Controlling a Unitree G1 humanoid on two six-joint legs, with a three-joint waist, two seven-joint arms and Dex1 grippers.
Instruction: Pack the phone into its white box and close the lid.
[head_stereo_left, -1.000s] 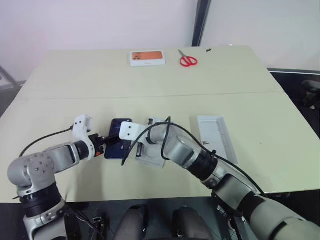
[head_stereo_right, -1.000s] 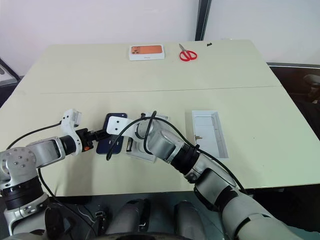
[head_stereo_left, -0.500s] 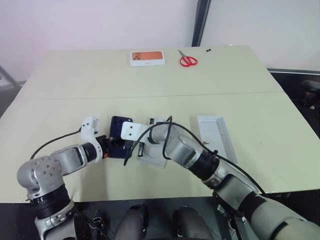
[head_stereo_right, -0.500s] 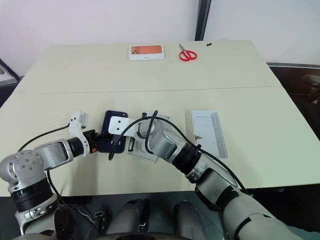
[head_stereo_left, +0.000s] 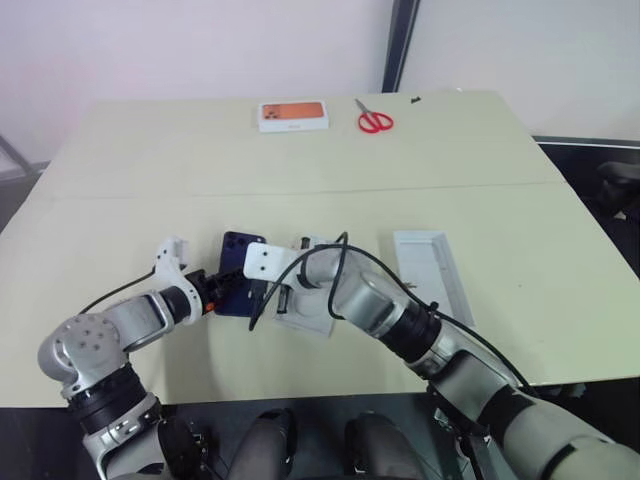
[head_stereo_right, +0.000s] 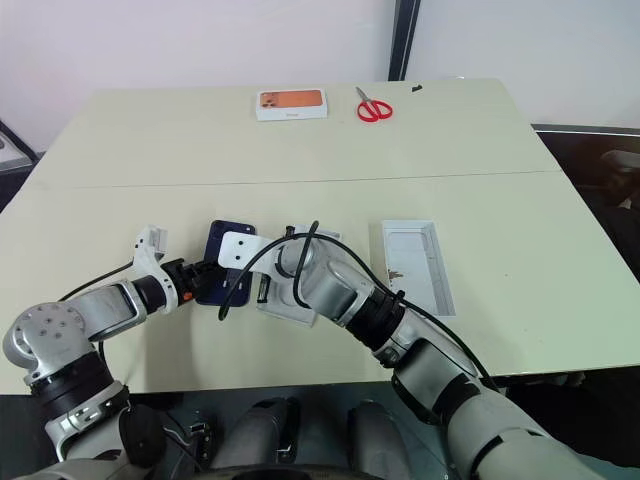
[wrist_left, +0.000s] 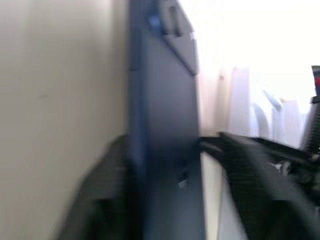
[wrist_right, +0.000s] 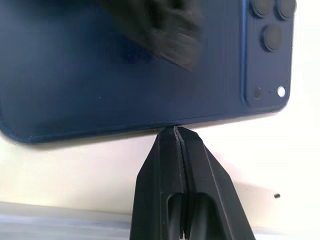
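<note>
Left wrist view shows the left gripper with one black finger on each side of the phone, closing on its thin edge. Right wrist view shows the right gripper fully clenched, fingers pressed together, tips touching the long edge of the phone and holding nothing. In the left eye view the phone lies left of centre on the table, between the two grippers. The white box is just right of it, partly under the right arm. The lid lies further right, inside up. A small box with orange picture and red scissors lie at the far edge. No writing can be read.
</note>
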